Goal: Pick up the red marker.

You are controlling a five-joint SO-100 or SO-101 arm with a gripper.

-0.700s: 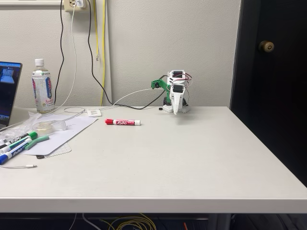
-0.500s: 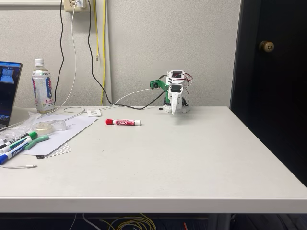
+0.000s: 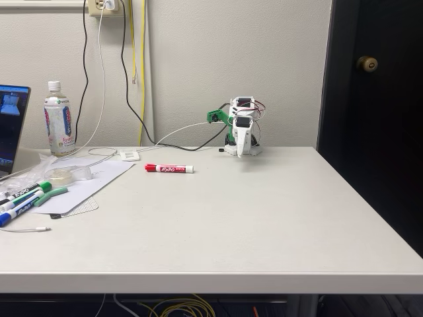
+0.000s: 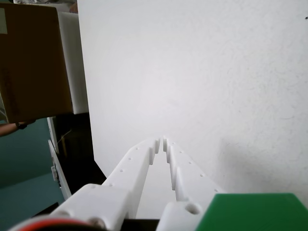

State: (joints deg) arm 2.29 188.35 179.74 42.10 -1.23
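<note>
The red marker (image 3: 170, 168) lies flat on the white table (image 3: 264, 218), cap pointing left in the fixed view, untouched and well apart from the arm at the table's far edge. The gripper (image 3: 240, 153) hangs folded near the arm's base, tips pointing down to the tabletop. In the wrist view the gripper (image 4: 160, 142) has its two white fingers (image 4: 137, 161) drawn almost together — just a thin slit between the tips — and nothing between them. Green- and blue-capped markers (image 3: 26, 198) lie at the table's left edge, near a bottle (image 3: 59, 122).
</note>
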